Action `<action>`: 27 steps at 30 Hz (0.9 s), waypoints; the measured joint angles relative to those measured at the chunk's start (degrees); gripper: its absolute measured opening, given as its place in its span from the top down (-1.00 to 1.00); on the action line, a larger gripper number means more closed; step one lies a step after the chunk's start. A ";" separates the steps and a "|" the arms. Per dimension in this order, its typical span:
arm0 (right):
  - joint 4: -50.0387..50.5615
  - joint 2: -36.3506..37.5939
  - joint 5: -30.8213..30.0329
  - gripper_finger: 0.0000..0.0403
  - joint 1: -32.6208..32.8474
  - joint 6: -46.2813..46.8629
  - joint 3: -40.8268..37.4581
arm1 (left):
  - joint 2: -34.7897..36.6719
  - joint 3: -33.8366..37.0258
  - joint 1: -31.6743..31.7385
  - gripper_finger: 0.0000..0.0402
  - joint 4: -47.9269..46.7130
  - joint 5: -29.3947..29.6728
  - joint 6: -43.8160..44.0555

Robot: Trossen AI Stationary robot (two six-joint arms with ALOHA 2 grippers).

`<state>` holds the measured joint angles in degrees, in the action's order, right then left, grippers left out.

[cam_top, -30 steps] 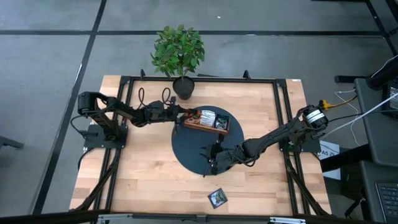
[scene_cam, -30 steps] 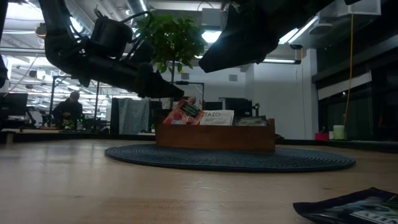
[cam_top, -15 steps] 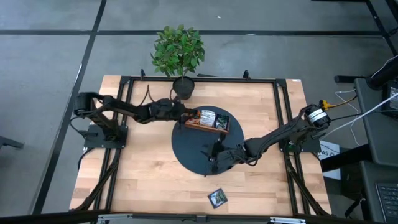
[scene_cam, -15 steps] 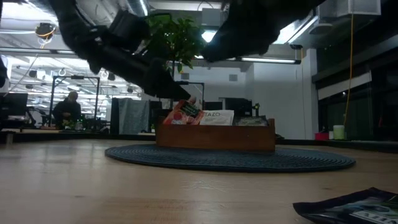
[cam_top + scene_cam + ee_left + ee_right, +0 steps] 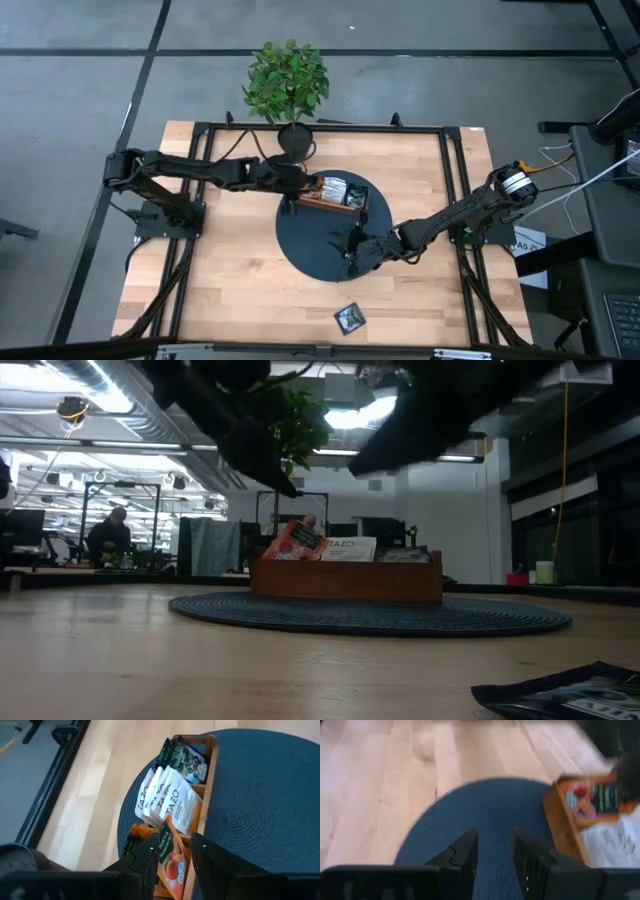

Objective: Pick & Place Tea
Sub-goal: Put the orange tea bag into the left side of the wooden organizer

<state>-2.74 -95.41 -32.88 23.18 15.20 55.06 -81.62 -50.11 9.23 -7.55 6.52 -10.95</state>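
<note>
Filling the middle and lower part of the high view, the wooden table (image 5: 230, 270) carries a round dark woven mat (image 5: 310, 250) at its middle, with a potted plant (image 5: 288, 85) at the far edge; on the far side of the mat sits the wooden tray (image 5: 333, 203), seen from table height as a long brown box (image 5: 345, 580) with sachets standing above its rim; the left arm reaches in from the left side, its left gripper (image 5: 172, 851) poised above the tray's near end, fingers parted with a narrow gap and nothing between them; the right arm stretches in from the right, its right gripper (image 5: 495, 842) hovering over the bare mat on the tray's near side, fingers likewise parted and empty; inside the tray, white tea sachets (image 5: 167, 800) fill the middle compartment, dark ones (image 5: 182, 760) the far compartment, and orange ones (image 5: 172, 862) the compartment just under the left gripper; one dark sachet (image 5: 350, 318) lies flat on the bare wood near the front edge, well apart from the mat; a person (image 5: 110, 535) sits in the room beyond.
</note>
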 joint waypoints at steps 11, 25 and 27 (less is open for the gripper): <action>-17.69 10.61 1.26 0.42 0.48 2.54 -15.91 | -0.39 -9.65 0.58 0.45 -12.33 2.31 -4.19; -22.31 14.02 1.46 0.42 1.27 2.97 -22.82 | -12.90 -20.07 3.26 0.45 -21.95 3.91 -8.07; -23.14 14.02 1.46 0.42 1.27 2.98 -23.16 | -14.34 -21.37 3.26 0.45 -22.30 2.32 -7.83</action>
<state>-25.88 -81.38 -31.42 24.45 18.17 31.91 -95.97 -71.49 12.49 -29.85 8.83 -18.78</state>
